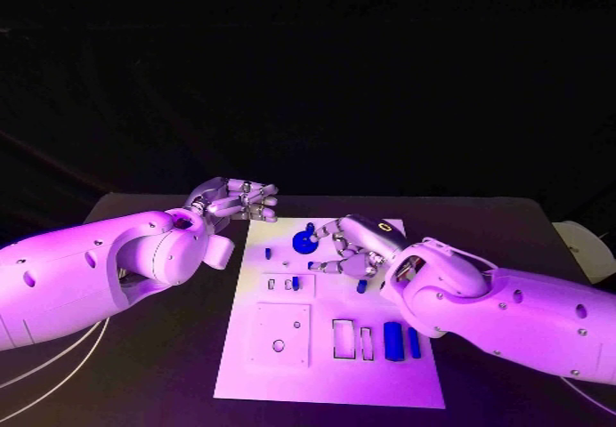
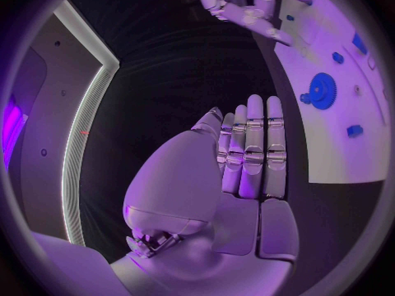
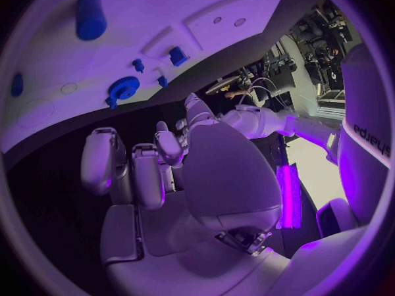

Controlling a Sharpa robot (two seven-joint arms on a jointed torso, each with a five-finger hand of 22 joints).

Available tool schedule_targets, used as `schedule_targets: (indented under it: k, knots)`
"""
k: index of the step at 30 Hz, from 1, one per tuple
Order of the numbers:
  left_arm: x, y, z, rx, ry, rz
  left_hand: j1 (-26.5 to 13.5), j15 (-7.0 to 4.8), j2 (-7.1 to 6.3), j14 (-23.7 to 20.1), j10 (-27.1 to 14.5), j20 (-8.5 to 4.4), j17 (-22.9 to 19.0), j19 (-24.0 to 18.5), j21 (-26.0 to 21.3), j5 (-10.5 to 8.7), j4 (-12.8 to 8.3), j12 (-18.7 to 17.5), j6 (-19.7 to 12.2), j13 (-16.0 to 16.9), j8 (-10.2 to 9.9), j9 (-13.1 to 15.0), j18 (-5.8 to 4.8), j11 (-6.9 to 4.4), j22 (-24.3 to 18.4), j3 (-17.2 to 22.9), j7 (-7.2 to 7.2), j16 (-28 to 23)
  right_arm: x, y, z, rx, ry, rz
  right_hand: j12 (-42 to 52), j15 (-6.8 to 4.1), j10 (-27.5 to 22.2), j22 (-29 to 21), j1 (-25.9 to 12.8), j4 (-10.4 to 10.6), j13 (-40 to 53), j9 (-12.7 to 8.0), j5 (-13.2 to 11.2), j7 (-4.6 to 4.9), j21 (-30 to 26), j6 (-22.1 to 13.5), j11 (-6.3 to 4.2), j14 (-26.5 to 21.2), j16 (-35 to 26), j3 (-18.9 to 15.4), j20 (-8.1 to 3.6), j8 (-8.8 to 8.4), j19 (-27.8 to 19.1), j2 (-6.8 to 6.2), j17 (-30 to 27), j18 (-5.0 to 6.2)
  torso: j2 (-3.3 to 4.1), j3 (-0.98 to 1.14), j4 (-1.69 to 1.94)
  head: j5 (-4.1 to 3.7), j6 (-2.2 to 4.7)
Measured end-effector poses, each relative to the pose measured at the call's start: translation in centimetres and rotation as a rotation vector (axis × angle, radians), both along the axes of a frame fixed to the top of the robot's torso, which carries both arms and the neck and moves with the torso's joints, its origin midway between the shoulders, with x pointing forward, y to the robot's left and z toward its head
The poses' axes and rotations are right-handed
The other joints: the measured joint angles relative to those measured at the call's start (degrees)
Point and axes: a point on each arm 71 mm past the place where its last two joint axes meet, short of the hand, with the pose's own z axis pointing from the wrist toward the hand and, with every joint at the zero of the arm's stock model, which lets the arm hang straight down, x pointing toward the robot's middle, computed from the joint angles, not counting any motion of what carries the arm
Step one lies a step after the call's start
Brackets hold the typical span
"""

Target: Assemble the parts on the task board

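On my head feed the left hand sits in the upper left of centre, just off the far left corner of the task board, hanging over the black desk. Its fingers lie straight and pressed side by side in the left wrist feed, with nothing in them that I can see; in the head feed they look curled inward, so I cannot tell how far apart they really are.

The task board lies in the middle of the frame, a white plate running from the centre down to the lower edge. Near its top sits a blue gear, round and toothed. Below it, left of centre, small blue parts stand in the board by little rectangular slots. In the lower left part of the board is a raised square panel with a round hole. Lower right of centre, two blue blocks lie side by side next to empty rectangular outlines.

The right hand hovers over the upper right part of the board, just beside the gear. Its fingers are partly curled and apart, and I see no part held in them in the right wrist feed.
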Motion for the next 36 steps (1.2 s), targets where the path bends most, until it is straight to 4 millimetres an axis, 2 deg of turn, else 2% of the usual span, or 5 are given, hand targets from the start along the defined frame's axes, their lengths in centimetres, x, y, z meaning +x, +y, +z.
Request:
schedule_targets:
  k: [6, 13, 20, 27, 36]
  knots:
    - [0.0, -0.1, -1.0, 0.247, 0.056, -0.115, -0.67, -2.41, -1.96, 7.76, 3.05, -3.89, 13.52, 6.7, 9.71, 0.0, 1.47, 2.81, 0.67, 2.17, 0.39, 0.06, -0.01, -1.9, 5.33, 0.27, -0.67, 18.18, 1.0, -5.4, 2.7, 0.147, 0.083, -0.06, -13.65, -0.12, -10.23, -10.26, 1.93, -0.7, -14.74, -0.48, 0.0, -0.24, -17.77, -0.61, -0.36, -3.39, -13.92, 0.84, -0.39, 1.37, -10.23, 1.32, -15.0, 3.51, -0.69, -0.09, -0.19, 0.21, -0.39]
    - [0.4, -1.5, -1.3, 0.554, 0.13, -0.256, -7.21, -4.11, -1.73, 8.48, 5.07, -6.43, 58.94, 8.39, 25.17, 0.0, 3.53, 19.58, 1.37, 15.71, 4.46, 2.16, 0.0, -3.57, 16.27, -3.27, -3.02, 65.05, 1.7, -10.2, 4.2, 0.273, 0.17, -0.16, -14.62, -0.75, -8.26, -12.35, 2.84, -1.33, -16.8, -0.65, 0.33, -0.98, -20.41, 0.16, -1.29, -2.75, -17.43, 1.47, -1.03, 2.48, -9.59, 2.23, -18.08, 3.5, -1.46, -0.05, -0.36, -0.55, -0.83]
    - [0.7, -3.1, -2.1, 0.82, 0.204, -0.328, -14.98, -5.34, 0.82, 8.67, 3.35, -7.12, 60.82, 8.34, 41.82, -0.18, 3.9, 58.86, -1.04, 53.58, 15.21, 8.57, -1.51, -4.92, 35.2, -7.77, -4.57, 73.83, 1.8, -12.2, 4.4, 0.315, 0.21, -0.209, -14.62, -1.36, -6.76, -12.84, 3.06, -1.49, -17.17, -1.0, 2.84, -0.98, -21.07, 0.77, -1.42, -2.14, -18.41, 1.95, -1.42, 2.71, -8.33, 2.0, -18.24, 3.51, -2.1, 0.16, -0.29, -0.2, -1.59]
    - [1.1, -4.7, -2.4, 0.981, 0.218, -0.353, -16.94, -5.74, 0.63, 8.68, 4.86, -7.63, 60.81, 9.64, 47.19, -0.18, 3.99, 65.25, -3.82, 60.53, 22.68, 14.6, -1.81, -5.56, 42.3, -11.78, -5.3, 75.13, 1.9, -12.9, 4.4, 0.319, 0.224, -0.227, -13.69, -1.34, -5.75, -12.84, 3.74, -1.89, -16.32, -1.17, 3.55, -1.22, -21.29, 1.02, -1.47, -1.72, -18.85, 2.34, -1.42, 2.71, -7.93, 1.33, -17.99, 3.51, -2.35, 0.34, -0.19, -0.15, -1.93]
    - [1.6, -6.6, -2.6, 1.066, 0.213, -0.376, -16.94, -5.74, 0.63, 8.68, 4.86, -7.63, 60.81, 9.64, 47.86, -0.18, 4.08, 65.49, -4.53, 61.01, 24.36, 16.5, -2.41, -5.56, 43.32, -12.33, -5.55, 75.13, 2.0, -13.1, 4.2, 0.312, 0.235, -0.24, -13.33, -1.34, -5.18, -12.76, 3.74, -1.89, -15.87, -1.22, 3.55, -1.22, -21.29, 1.02, -1.5, -1.72, -18.85, 2.34, -1.62, 2.92, -7.72, 1.33, -17.69, 3.51, -2.28, 0.37, -0.19, 0.08, -2.02]
